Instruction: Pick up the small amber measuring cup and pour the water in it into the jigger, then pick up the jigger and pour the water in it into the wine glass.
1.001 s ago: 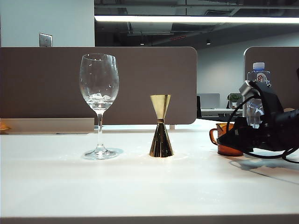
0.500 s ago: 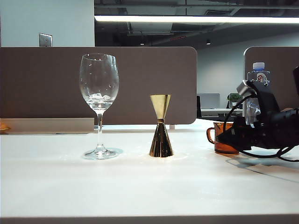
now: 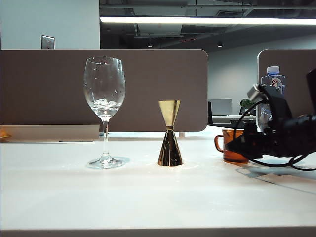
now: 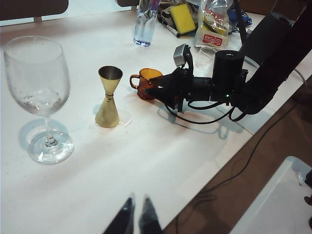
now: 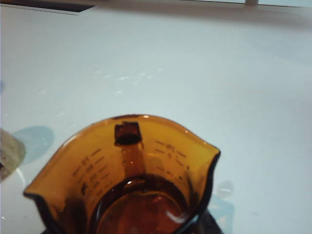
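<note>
The small amber measuring cup (image 3: 228, 148) (image 4: 146, 84) stands at the right of the table, handle toward the jigger. My right gripper (image 3: 241, 146) (image 4: 157, 88) is shut on it, fingers either side of its body. From the right wrist view I look down into the cup (image 5: 126, 170), where a little liquid glints at the bottom. The gold jigger (image 3: 170, 134) (image 4: 108, 97) stands mid-table. The wine glass (image 3: 104, 91) (image 4: 36, 80) stands upright to its left. My left gripper (image 4: 138, 204) hovers shut over the table's near side, holding nothing.
A clear water bottle (image 3: 272, 86) (image 4: 145, 24) stands behind the right arm. Beside it lie a yellow sponge (image 4: 182, 12), a plastic packet (image 4: 215, 25) and a clear plastic cup (image 4: 206, 56). A white bin (image 4: 285, 200) sits beyond the table edge.
My right gripper has closed on the amber cup and shifted it a little leftward toward the jigger. The jigger and wine glass have not moved.
</note>
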Available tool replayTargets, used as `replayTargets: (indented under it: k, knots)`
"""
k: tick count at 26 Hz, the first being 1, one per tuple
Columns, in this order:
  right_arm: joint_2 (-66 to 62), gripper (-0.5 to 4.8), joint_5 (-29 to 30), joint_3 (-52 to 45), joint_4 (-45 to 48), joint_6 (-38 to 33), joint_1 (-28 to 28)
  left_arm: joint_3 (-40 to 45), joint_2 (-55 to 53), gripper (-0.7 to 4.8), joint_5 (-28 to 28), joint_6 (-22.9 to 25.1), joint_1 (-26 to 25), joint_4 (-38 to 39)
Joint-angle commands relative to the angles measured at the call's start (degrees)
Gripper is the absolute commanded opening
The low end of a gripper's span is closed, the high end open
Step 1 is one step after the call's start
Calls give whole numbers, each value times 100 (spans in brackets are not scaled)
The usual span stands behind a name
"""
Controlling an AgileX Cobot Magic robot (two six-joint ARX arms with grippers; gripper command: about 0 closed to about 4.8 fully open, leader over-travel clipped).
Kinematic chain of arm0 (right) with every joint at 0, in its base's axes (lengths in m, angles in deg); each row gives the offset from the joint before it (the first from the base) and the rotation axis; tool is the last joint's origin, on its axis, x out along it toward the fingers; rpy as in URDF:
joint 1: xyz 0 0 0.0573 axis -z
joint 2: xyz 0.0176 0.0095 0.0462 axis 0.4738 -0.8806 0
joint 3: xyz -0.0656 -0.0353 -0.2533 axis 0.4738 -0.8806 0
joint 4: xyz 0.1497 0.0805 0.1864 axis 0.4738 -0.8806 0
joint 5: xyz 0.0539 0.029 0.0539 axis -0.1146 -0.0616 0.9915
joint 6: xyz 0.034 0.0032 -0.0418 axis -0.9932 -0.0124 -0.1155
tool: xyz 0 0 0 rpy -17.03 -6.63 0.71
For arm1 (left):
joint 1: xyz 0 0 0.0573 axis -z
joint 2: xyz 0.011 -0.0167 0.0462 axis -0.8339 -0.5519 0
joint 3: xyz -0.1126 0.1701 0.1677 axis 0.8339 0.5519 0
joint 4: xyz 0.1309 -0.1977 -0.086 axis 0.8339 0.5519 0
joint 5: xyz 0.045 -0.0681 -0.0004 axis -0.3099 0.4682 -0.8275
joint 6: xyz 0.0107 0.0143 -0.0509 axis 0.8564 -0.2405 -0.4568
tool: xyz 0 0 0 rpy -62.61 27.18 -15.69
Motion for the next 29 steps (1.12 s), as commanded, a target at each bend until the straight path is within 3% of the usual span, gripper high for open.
replayTargets:
  k: [1,9,18,29]
  knots:
    - [186,-1,-216,13,83,184,-212,-33,-4,26,-2,20,4,-72]
    - [935,-2,-651,24,-269,219,-345,-33,-4,26,-2,20,4,-72]
    - [1670,-2,-664,892,-1912,435,-457,-33,-4,26,-2,22,4,-72]
    - [1672,-1,-1187,2118,-3738,2468,-1239,-33,-4,26,-2,20,4,-72]
